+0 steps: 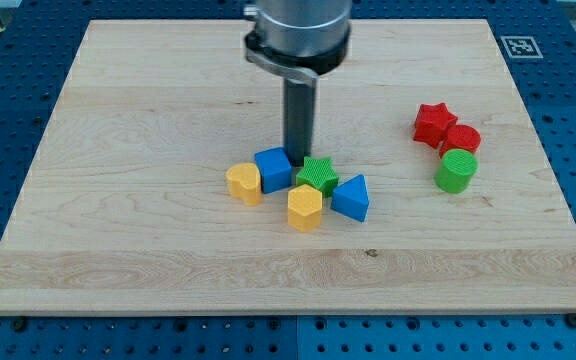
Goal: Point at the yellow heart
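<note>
The yellow heart [244,183] lies left of the view's middle, touching the blue cube [273,169] on its right. My tip [298,154] rests on the board just above the gap between the blue cube and the green star [317,175]. It stands to the upper right of the yellow heart, with the blue cube between them. A yellow hexagon [305,208] sits below the green star, and a blue triangle [351,197] lies at the cluster's right.
At the view's right a red star [432,123], a red cylinder [460,139] and a green cylinder [456,171] stand close together in a column. The wooden board [118,250] lies on a blue perforated table.
</note>
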You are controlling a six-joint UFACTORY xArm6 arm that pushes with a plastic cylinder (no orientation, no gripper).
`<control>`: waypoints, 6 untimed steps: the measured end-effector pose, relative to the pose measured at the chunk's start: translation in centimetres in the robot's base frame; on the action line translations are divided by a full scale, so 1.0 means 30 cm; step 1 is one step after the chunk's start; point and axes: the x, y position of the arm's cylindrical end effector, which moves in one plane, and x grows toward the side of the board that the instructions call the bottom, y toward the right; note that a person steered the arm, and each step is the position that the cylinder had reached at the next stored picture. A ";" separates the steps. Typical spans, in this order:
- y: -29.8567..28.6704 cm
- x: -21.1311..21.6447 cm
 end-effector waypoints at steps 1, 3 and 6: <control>-0.090 -0.013; -0.224 -0.084; -0.367 0.243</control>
